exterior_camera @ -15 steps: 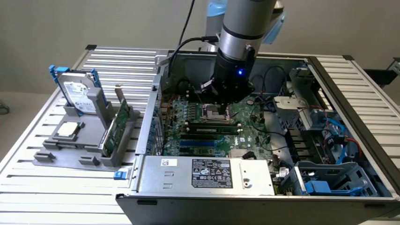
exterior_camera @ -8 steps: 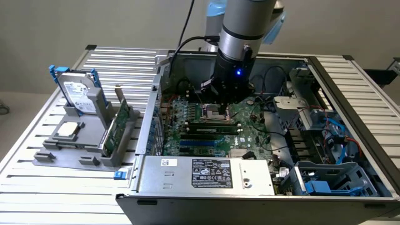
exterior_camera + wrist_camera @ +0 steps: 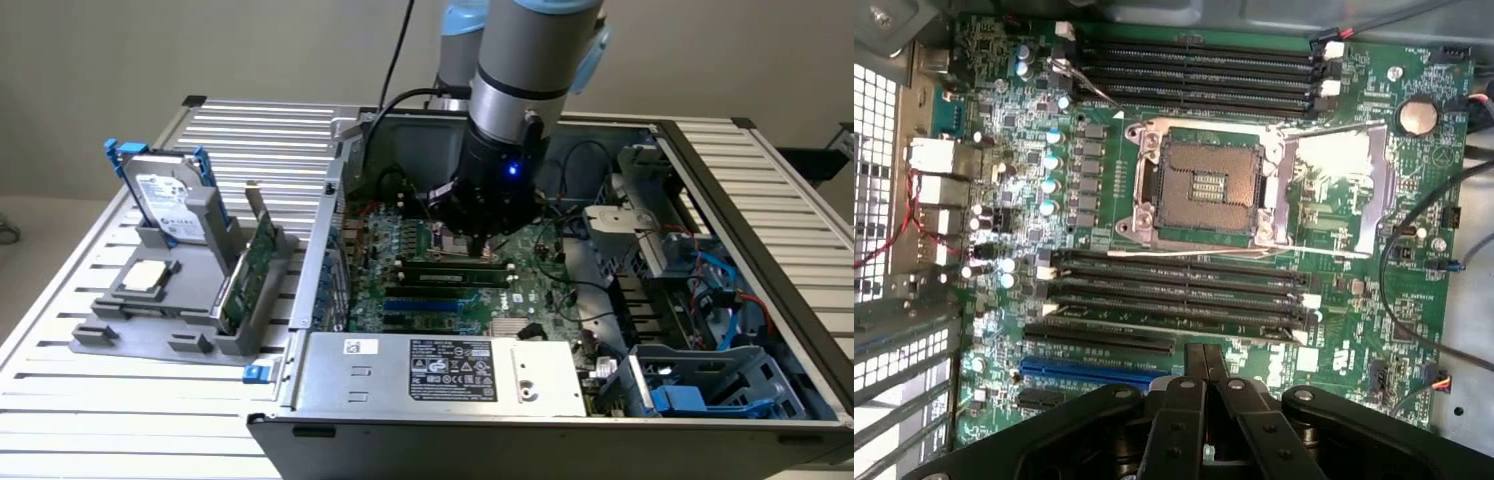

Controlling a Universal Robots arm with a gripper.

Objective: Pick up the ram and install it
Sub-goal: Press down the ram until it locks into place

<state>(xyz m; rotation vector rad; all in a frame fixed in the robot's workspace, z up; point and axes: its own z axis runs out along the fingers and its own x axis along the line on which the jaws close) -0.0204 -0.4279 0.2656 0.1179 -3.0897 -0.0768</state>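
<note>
End effector [image 3: 483, 243] above motherboard [image 3: 441, 280] inside computer case [image 3: 534, 400].

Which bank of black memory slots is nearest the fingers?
The bank between the silver processor socket and the blue expansion slot; the other bank lies beyond the socket.

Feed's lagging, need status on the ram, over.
Gripper shut, holding nothing. Ram standing in motherboard slot, close under gripper. No obstruction seen.
</note>
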